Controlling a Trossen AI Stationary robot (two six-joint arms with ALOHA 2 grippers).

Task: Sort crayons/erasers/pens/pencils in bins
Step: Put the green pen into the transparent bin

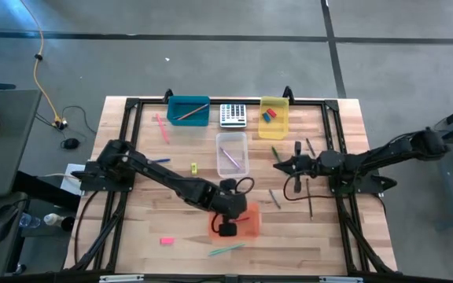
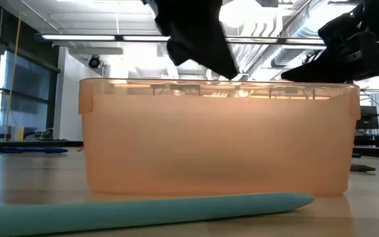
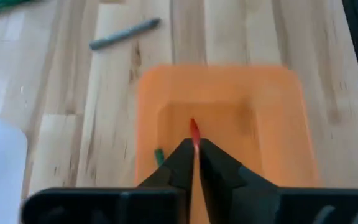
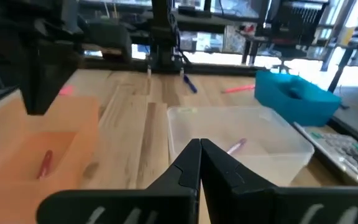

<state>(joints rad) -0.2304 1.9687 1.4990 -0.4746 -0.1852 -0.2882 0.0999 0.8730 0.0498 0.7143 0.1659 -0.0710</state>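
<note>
Left gripper [image 3: 194,163] is empty over the orange bin [image 3: 278,118], table's 6 o'clock; the drop is done, move away next.

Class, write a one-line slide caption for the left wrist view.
Left gripper hangs empty above the orange bin.

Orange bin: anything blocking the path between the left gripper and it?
Nothing visible. The left gripper hangs directly above the orange bin, whose top is open. A red crayon lies inside, below the gripper.
</note>
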